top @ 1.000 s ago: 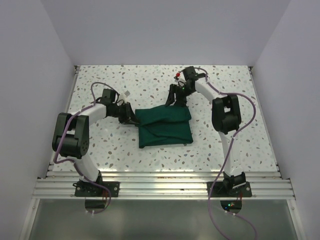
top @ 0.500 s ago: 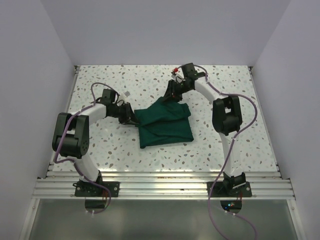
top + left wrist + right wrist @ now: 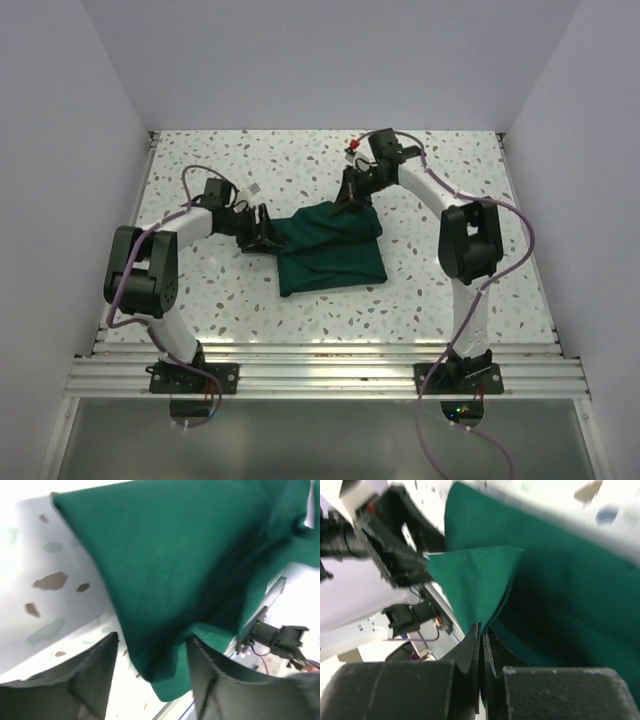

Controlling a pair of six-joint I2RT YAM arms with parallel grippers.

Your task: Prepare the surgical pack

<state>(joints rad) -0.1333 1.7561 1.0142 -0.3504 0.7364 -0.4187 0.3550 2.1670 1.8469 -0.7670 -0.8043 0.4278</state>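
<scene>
Your left fingers (image 3: 97, 672) stand apart astride the left edge of the surgical pack (image 3: 330, 250); cloth hangs between them but is not pinched. The pack lies folded near the middle of the desk (image 3: 200, 290), with its far corner drawn up. Judge it light, soft and limp: it will sag, drag and unfold wherever you don't hold it, though matte fabric shouldn't slip once clamped. Take it at a corner or along a folded edge, and catch every layer. Your right fingers (image 3: 481, 640) are pressed together on a peaked fold at that far corner. Bare desk lies on every side, most of it to the left and beyond. The near rail (image 3: 320, 375) is well apart from the cloth.
</scene>
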